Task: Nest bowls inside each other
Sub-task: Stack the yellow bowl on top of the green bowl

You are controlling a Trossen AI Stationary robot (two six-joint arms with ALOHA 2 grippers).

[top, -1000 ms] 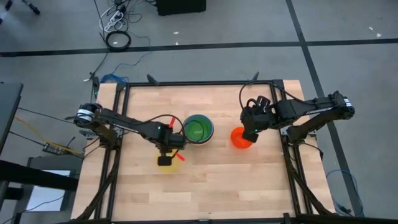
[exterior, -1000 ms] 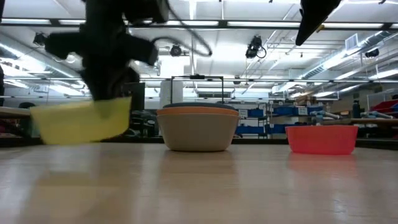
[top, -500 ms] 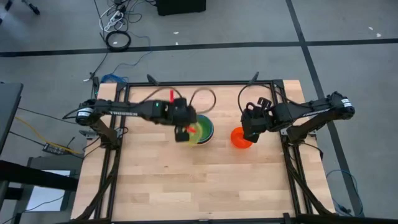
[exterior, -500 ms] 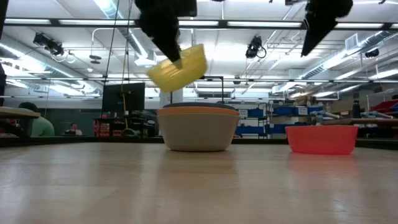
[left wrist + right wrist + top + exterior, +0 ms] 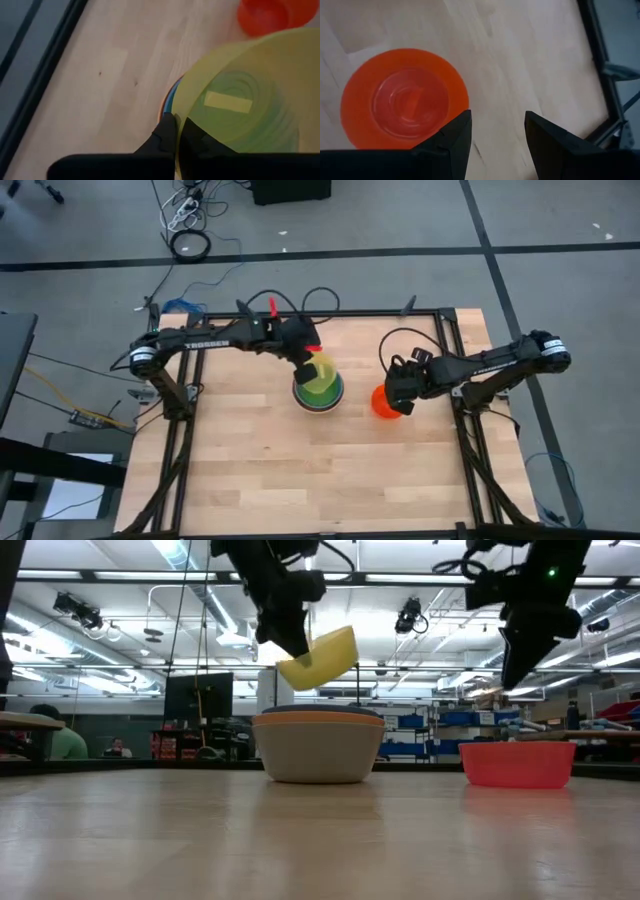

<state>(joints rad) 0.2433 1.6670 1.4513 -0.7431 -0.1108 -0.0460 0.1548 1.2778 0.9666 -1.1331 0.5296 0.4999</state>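
Observation:
A yellow bowl hangs tilted just above a stack of nested bowls, with my left gripper shut on it. The stack stands mid-table: a grey bowl outermost, orange and blue rims showing, and a green bowl inside. To its right a red bowl rests upright on its base. My right gripper hovers open above the red bowl's right-hand rim and touches nothing. My left gripper pinches the yellow bowl's wall at the rim, one finger inside the bowl and one outside. The fingers slant down from the table's left. The bowl is lifted clear over the stack, tilted, with its opening partly toward the gripper.
Bare wooden tabletop lies along the near side and to the left of the stack. A black metal frame runs around the table's edges. Cables lie on the floor beyond the far edge.
My left gripper has carried the yellow bowl up from table height near the stack's left and swung it toward the far right, over the stack; the bowl is now lifted clear and tilted. My right gripper has come down toward the red bowl, still open.

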